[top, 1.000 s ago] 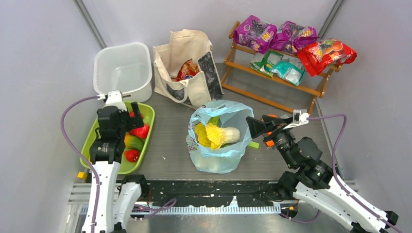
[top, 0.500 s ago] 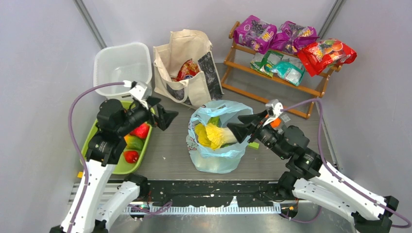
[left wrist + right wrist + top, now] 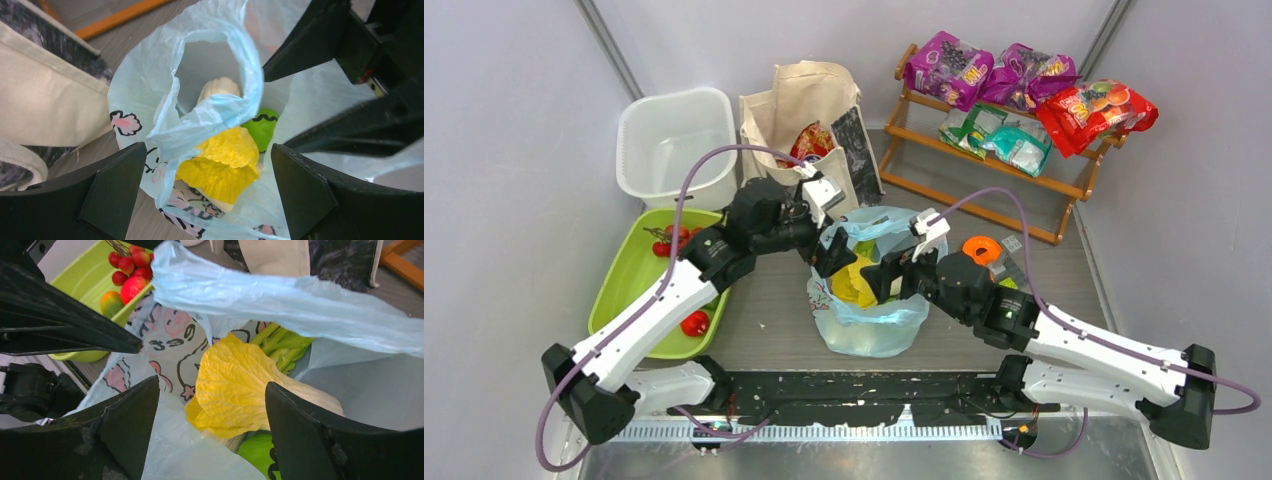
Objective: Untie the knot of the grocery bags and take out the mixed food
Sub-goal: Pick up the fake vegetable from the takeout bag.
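Grey tabletop [image 3: 764,300] runs between pale walls, and my two arms reach in from its near edge. Near the middle sits the light-blue bag [image 3: 869,335]. Its mouth is wide open and its handles are untied. In my right wrist view one handle [image 3: 300,310] lies as a loose strip across the mouth.

Both my claws hang over that opening. My left claw [image 3: 829,250] comes in from the left with its fingers spread wide, gripping nothing. From its wrist view the yellow vegetable [image 3: 220,165] lies inside the bag below the gap, with a green fruit [image 3: 262,127] touching it on the right. My right claw [image 3: 884,280] comes in from the right, its fingers also spread. They stand either side of the same yellow leaf without pinching it, and I cannot tell whether they touch it. Green stalks [image 3: 280,342] lie just beyond the leaf.

Behind the bag stands the cream tote [image 3: 809,100] with a red snack packet [image 3: 812,143] showing inside. At the left a green tray [image 3: 619,290] holds red fruits [image 3: 669,240], and a white tub [image 3: 674,140] sits on its far side. At the far right a wooden rack [image 3: 969,208] carries purple packets [image 3: 949,68], teal packets [image 3: 1014,145] and a red packet [image 3: 1094,110].
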